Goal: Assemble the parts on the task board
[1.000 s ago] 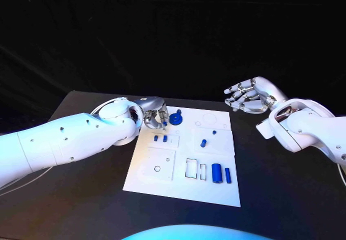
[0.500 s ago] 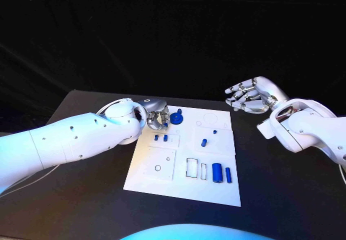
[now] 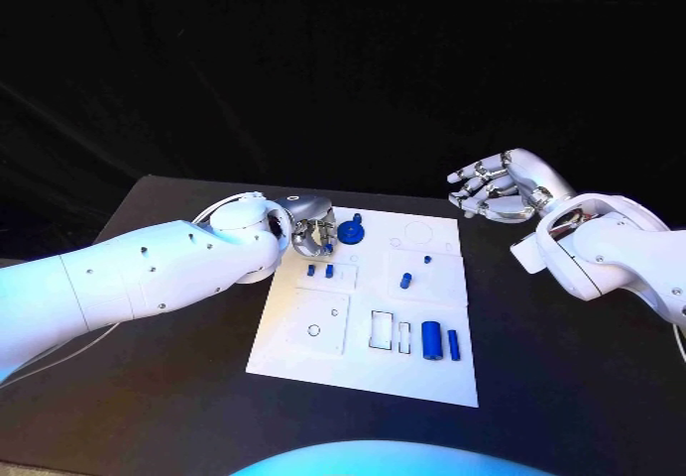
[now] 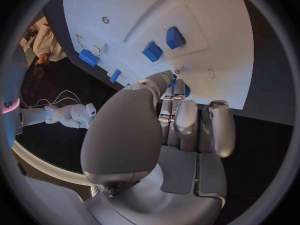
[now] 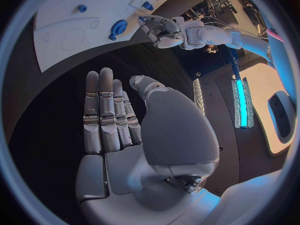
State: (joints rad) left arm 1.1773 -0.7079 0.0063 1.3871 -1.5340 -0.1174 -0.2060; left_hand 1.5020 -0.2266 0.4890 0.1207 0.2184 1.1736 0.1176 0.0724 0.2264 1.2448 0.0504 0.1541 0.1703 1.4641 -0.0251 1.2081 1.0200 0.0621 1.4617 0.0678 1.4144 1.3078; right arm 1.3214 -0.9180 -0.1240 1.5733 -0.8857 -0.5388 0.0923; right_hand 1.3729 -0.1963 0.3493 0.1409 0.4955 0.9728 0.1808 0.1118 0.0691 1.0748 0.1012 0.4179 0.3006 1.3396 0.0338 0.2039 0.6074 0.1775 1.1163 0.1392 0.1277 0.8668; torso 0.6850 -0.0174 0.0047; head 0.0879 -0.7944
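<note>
The white task board [image 3: 369, 372] lies in the middle of the black table. My left hand [image 3: 309, 234] hovers over the board's far left corner with its fingers drawn together. Its fingertips [image 4: 170, 81] pinch a small blue part [image 4: 186, 90], of which only a sliver shows. Just right of that hand sits a round blue part [image 3: 350, 233] with a knob. Two small blue blocks [image 3: 320, 269] lie below the hand. My right hand [image 3: 495, 188] hangs open beyond the board's far right corner, holding nothing, fingers partly bent.
Two small blue pegs [image 3: 414, 272] stand mid-board on the right. A thick blue cylinder [image 3: 430, 339] and a thin one [image 3: 453, 344] lie near the right edge, beside rectangular recesses [image 3: 381, 332]. Bare black table [image 3: 572, 397] surrounds the board.
</note>
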